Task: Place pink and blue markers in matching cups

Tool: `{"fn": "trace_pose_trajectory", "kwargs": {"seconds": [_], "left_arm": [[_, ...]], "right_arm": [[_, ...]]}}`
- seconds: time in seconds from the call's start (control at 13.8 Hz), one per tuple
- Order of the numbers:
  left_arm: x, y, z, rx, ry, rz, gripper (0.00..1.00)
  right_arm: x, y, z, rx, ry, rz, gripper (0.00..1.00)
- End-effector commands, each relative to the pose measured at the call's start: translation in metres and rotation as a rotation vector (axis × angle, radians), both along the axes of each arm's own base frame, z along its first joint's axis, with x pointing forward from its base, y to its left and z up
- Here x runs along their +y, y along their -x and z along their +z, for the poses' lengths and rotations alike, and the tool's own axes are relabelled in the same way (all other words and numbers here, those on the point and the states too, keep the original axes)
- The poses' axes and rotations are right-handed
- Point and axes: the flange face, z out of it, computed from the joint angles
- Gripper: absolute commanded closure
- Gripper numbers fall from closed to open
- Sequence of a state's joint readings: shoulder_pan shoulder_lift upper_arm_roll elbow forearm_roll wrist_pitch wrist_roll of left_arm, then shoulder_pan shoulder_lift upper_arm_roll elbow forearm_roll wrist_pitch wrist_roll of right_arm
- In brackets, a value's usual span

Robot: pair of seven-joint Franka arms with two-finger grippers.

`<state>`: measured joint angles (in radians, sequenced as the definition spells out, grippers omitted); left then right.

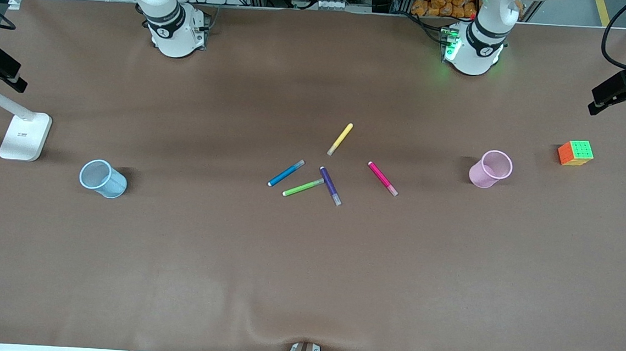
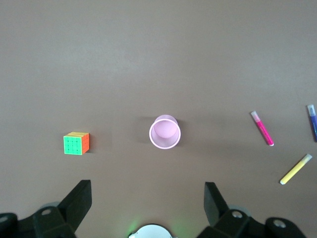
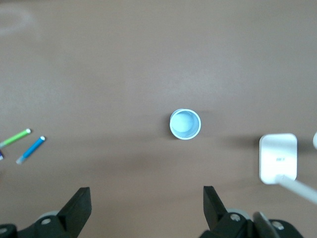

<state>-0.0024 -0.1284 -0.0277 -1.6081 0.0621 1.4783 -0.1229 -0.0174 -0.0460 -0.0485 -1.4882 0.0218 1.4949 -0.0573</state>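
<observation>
A: Where do the task's pens lie?

B: The pink marker [image 1: 382, 179] lies flat on the worktop [image 1: 306, 274] near the middle, its long axis slanted, pale cap end nearer the front camera and toward the pink cup [image 1: 491, 168]. The blue marker [image 1: 286, 173] lies beside the green pen [image 1: 303, 187], slanted the other way, its cap end farther from the camera. The purple pen [image 1: 330, 185] and yellow pen [image 1: 340, 139] lie between and near them.

A: And the cups?

B: Both stand upright and empty: the pink one toward the left arm's end, near a puzzle cube [image 1: 575, 152]; the blue cup [image 1: 103, 178] toward the right arm's end, near a lamp base [image 1: 25, 135].

A: Which step is in hand?

B: None looks begun. The left tool [image 2: 148, 203] hangs over the pink cup, jaws wide and holding nothing; the right tool [image 3: 147, 206] likewise over the blue cup. The next move likely calls for reaching to a marker and closing across its slim barrel.
</observation>
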Motion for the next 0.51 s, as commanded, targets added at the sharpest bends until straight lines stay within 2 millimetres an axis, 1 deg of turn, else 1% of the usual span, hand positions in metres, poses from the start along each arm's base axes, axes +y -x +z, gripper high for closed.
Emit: {"fn": "trace_pose_trajectory", "kwargs": {"seconds": [0.0,0.22,0.43], "left_arm": [[-0.0053,0.0025,0.0008,0.032,-0.010,-0.015,0.00],[-0.0044,0.0025,0.0022,0.029,-0.011,-0.008,0.00],[-0.0061,0.0029,0.0012,0.033,-0.010,-0.011,0.00]], "right_arm": [[-0.0045,-0.0031,0.0045,-0.004,0.015,0.045,0.00],[-0.0032,-0.0029,0.0042,-0.001,0.010,0.042,0.00],[0.0027,-0.0026,0.0049,-0.001,0.016,0.054,0.00]]}}
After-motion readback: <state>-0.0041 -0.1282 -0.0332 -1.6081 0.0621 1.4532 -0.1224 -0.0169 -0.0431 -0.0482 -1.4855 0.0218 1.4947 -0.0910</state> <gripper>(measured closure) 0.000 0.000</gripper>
